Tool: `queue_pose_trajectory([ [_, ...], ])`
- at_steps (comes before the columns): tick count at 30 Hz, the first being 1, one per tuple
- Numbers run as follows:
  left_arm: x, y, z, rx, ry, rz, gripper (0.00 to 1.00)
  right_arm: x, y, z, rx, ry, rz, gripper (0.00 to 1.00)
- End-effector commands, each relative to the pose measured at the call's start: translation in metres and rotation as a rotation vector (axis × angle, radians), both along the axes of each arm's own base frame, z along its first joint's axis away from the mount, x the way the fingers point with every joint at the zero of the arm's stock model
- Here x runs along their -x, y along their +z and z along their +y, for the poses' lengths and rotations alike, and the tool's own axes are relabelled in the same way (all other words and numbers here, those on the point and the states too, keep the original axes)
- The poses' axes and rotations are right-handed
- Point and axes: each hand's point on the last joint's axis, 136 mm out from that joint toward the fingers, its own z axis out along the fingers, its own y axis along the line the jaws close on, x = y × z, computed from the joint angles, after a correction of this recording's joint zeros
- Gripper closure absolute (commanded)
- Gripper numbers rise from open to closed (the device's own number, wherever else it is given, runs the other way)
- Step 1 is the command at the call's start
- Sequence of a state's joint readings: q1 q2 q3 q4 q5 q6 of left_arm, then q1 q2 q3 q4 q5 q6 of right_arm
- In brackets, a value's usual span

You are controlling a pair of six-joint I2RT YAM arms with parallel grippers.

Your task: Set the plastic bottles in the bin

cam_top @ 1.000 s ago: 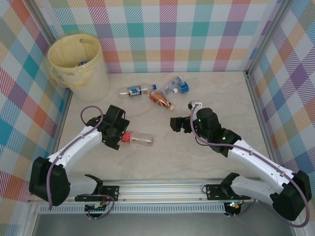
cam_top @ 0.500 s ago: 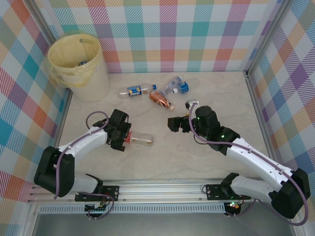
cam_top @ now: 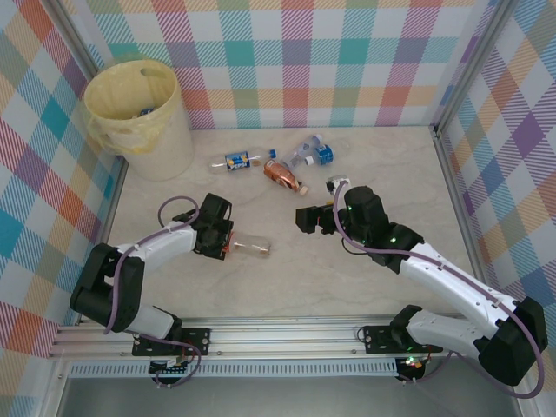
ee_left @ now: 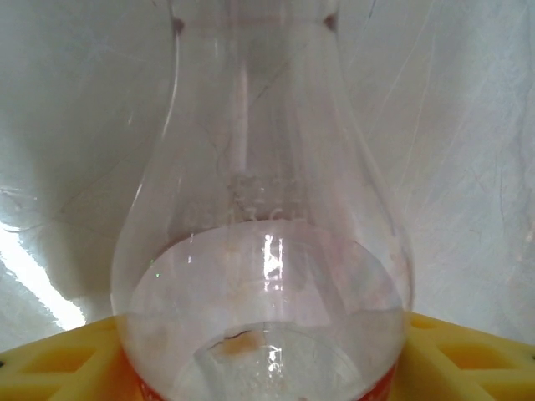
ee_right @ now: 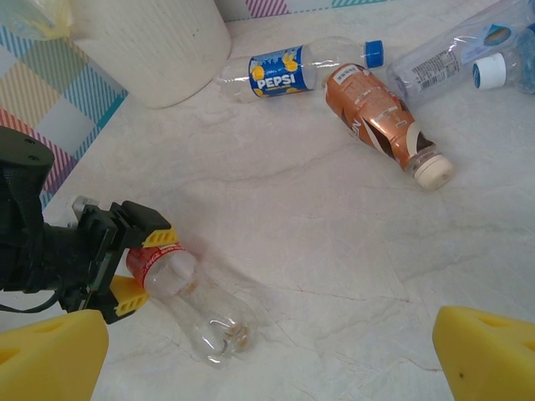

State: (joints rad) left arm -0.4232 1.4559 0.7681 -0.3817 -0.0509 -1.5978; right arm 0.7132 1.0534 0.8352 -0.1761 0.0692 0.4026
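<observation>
Slid forward since a second ago, the left gripper [cam_top: 225, 242] is closing on the clear red-labelled plastic bottle [cam_top: 251, 248] lying on the marbled table [cam_top: 382, 165], well apart from the round pale-yellow bin [cam_top: 161, 139]; the right gripper [cam_top: 302, 217] gapes empty.

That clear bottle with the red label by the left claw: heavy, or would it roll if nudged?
Probably very light: the red-label bottle looks almost empty, only a small residue inside. Lying on its side on the smooth table, it would likely roll when nudged. Its thin clear wall may dent if the left claw squeezes.
</observation>
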Motion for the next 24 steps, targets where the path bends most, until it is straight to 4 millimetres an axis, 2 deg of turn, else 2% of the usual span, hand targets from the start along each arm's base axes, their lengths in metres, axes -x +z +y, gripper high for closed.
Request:
queue_pose_trajectory([
  [1,0.003,-0.010,0.004,-0.041,-0.023,0.009,0.37,-0.003,0.012,0.004,-0.014,0.010,-0.018,0.00],
  [6,0.000,-0.012,0.005,-0.058,-0.041,-0.009,0.43,-0.003,0.011,0.005,-0.011,0.014,-0.013,0.00],
  [11,-0.012,0.010,0.014,-0.136,-0.101,-0.106,0.44,-0.004,0.010,0.006,-0.012,0.017,-0.017,0.00],
  [18,-0.033,0.068,0.033,-0.300,-0.209,-0.271,0.44,-0.010,0.022,0.007,-0.021,0.008,-0.073,0.00],
  [21,-0.045,0.105,0.042,-0.386,-0.269,-0.339,0.44,-0.011,0.023,0.006,-0.019,0.006,-0.082,0.00],
  [24,-0.061,0.158,0.052,-0.500,-0.324,-0.435,0.45,-0.013,0.025,0.006,-0.020,0.000,-0.092,0.00],
])
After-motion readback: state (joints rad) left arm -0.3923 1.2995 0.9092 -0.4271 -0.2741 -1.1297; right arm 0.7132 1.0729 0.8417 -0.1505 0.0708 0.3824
